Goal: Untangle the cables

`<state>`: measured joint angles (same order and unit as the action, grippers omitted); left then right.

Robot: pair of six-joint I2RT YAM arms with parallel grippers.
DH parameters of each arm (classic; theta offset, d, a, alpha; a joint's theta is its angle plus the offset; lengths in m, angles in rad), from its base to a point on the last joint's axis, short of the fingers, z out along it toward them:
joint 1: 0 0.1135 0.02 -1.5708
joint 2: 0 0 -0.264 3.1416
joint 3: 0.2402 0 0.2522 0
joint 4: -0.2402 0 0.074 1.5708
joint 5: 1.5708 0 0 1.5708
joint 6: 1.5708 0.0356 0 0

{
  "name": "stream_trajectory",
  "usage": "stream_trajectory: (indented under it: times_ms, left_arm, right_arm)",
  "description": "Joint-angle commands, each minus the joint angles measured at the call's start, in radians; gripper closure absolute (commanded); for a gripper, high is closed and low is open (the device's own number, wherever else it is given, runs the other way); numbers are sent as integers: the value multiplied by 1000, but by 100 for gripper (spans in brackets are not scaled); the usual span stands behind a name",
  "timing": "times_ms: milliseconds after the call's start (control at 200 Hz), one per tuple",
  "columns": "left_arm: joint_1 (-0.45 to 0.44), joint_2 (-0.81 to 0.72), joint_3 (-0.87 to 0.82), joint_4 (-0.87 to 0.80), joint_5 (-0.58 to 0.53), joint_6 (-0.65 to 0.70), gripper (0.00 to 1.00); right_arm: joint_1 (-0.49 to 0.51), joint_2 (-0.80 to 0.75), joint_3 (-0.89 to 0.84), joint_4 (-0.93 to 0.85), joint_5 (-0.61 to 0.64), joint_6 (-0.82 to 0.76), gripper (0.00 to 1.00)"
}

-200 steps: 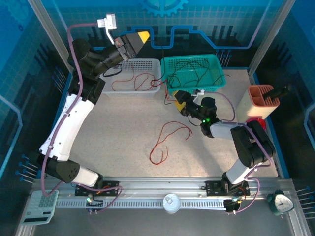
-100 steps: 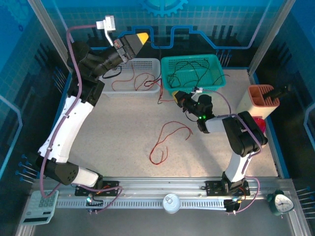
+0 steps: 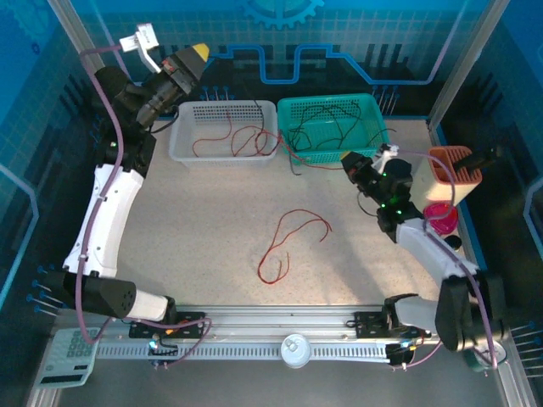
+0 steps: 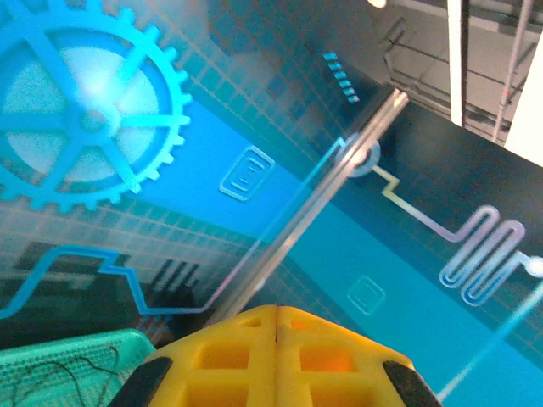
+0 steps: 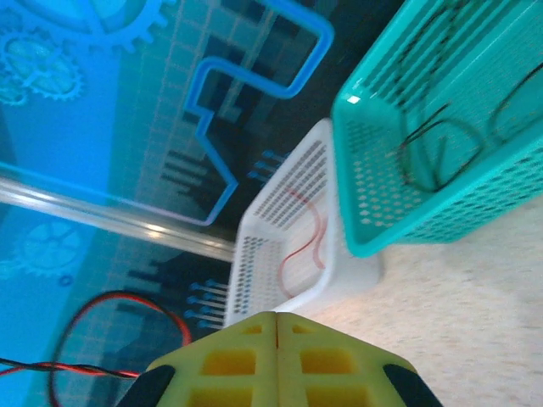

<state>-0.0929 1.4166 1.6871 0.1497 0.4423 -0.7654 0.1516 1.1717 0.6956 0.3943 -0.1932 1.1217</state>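
Observation:
One red cable [image 3: 284, 242] lies in loose loops on the table's middle. More red cables [image 3: 229, 140] rest in the white basket [image 3: 182, 154], and one of them trails over its right end. Black cables [image 3: 331, 123] fill the teal basket [image 3: 335, 158]. My left gripper [image 3: 193, 52] is raised high at the back left, and its yellow fingers [image 4: 229, 356] are pressed together on a thin black cable. My right gripper [image 3: 346, 160] hovers by the teal basket's front right, shut. In the right wrist view a thin red-and-black strand [image 5: 59, 367] runs to the left finger's edge [image 5: 157, 377]. Whether that strand is pinched is hidden.
A cream and orange holder [image 3: 450, 174] and a pink object [image 3: 437, 216] stand at the right edge. A calculator [image 3: 72, 356], a white disc [image 3: 295, 349] and a small clock [image 3: 485, 349] sit along the front rail. The blue back wall is close behind the left gripper.
My right gripper has shut and drawn back to the right from the teal basket's front left corner. My left arm has swung left, away from the white basket.

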Motion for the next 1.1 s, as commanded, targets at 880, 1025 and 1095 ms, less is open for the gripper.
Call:
stream_trajectory:
  times_ms: [880,1025,1095]
  left_arm:
    - [228,256,386,-46,-127,22,100]
    - [245,302,463,-74,-127,16,100]
    - [248,319,496,-92,-137,33,100]
  right_arm:
    - [-303,-413,-74,-751,240,-335,100]
    - [-352,-437,-106,-789,256,-341,100]
    - [-390,-445,-115,-813,258,-350,100]
